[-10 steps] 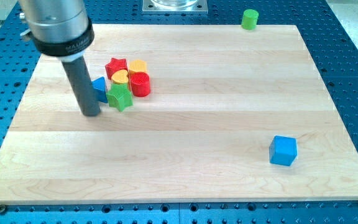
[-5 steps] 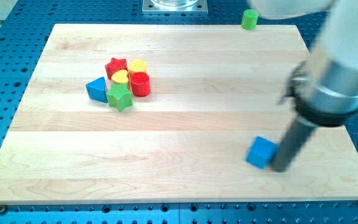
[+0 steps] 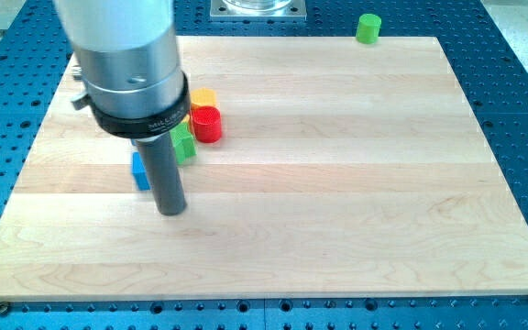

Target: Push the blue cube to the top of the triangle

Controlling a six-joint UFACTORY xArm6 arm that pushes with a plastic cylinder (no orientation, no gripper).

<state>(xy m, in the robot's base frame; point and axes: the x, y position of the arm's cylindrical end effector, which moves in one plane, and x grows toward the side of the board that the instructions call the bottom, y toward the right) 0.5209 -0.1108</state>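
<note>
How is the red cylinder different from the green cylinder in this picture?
The red cylinder stands on the wooden board, while the green cylinder stands on it too, right at the board's top edge. The red cylinder touches a yellow block; the green cylinder stands alone. The red one looks wider. Both stand upright.

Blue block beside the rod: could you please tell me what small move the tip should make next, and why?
Probably slide my tip slightly toward the view's left, to get below the blue block. Only a sliver of that block shows, left of the rod and just above the tip, and the arm hides the triangle. From below, an upward push should pass left of the green star.
</note>
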